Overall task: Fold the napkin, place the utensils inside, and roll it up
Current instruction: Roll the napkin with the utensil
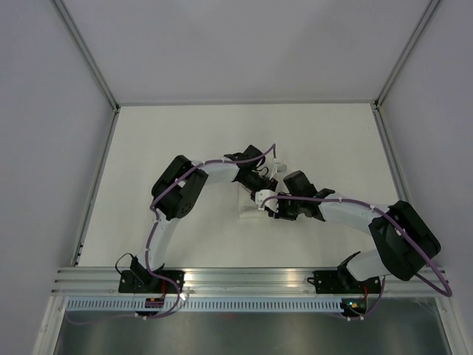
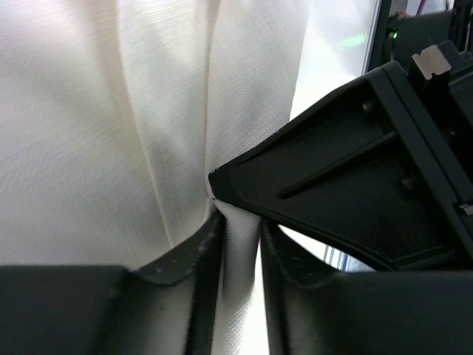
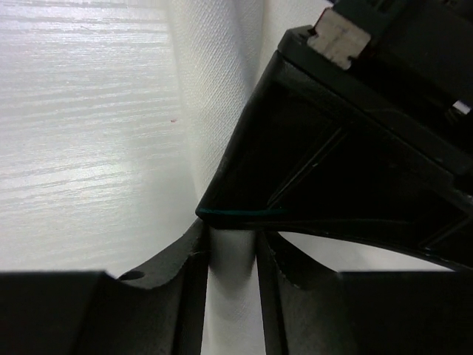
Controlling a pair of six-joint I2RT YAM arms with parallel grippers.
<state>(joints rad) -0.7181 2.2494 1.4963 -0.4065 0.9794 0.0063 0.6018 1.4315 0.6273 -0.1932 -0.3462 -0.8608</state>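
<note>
White table (image 1: 162,148); thin white cloth napkin (image 2: 89,148) mid-table, bunched under both arms. Tip to tip, left claw (image 2: 238,222) and right claw (image 3: 230,237) straddle one raised fold, both equally near. Each gap is narrow and cloth-filled; clamped or loose, cannot tell.

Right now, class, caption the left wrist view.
Napkin fold between the left tool's fingers, the right tool's finger alongside.

White rectangular surface (image 1: 177,133), metal rails (image 1: 94,185) along its edges, bunched white cloth napkin (image 1: 247,208) lying near its middle
</note>
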